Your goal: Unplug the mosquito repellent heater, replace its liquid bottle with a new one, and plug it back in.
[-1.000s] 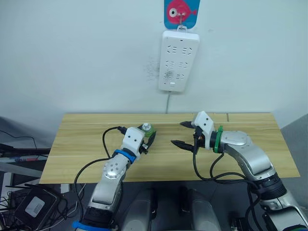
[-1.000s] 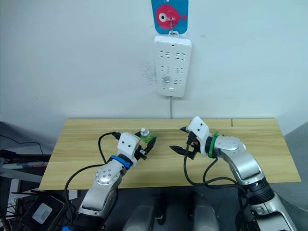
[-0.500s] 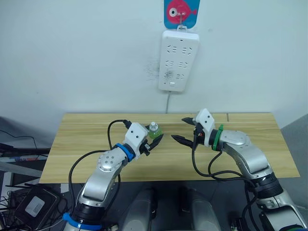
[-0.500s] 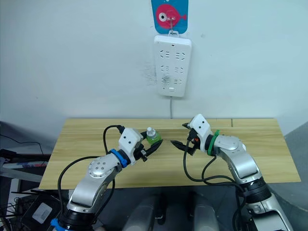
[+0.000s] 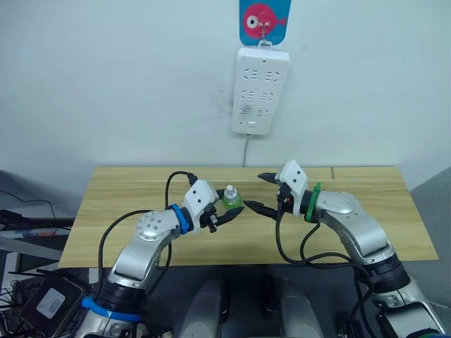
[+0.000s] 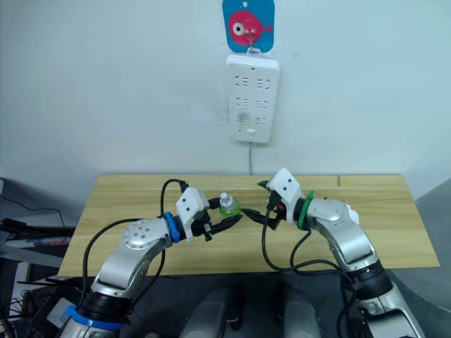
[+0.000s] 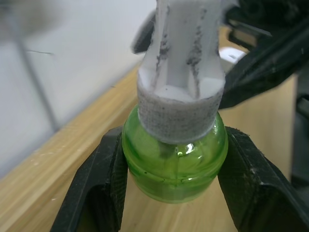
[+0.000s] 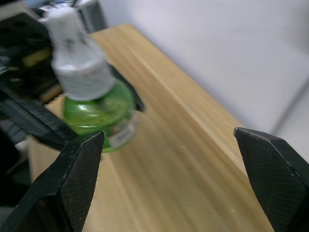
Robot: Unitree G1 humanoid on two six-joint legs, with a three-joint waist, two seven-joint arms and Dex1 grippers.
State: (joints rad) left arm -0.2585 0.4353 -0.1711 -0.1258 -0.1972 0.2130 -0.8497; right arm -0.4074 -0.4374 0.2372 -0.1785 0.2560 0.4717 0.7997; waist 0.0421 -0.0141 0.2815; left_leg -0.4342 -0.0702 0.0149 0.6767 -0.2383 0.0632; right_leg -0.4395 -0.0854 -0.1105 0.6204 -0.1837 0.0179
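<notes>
Bottle-swap step: left end effector (image 5: 227, 213) grasps small green liquid bottle with white cap (image 5: 230, 196) above wooden surface (image 5: 113, 197). Right end effector (image 5: 261, 191) released, alongside; next likely a handover.

- Left hand (image 5: 227, 211): arm reaches toward centre, fingers clamped on the green liquid bottle (image 7: 175, 162).
- Right hand (image 5: 263, 192): arm bent inward, fingers spread wide, tips just beside the left hand.
</notes>
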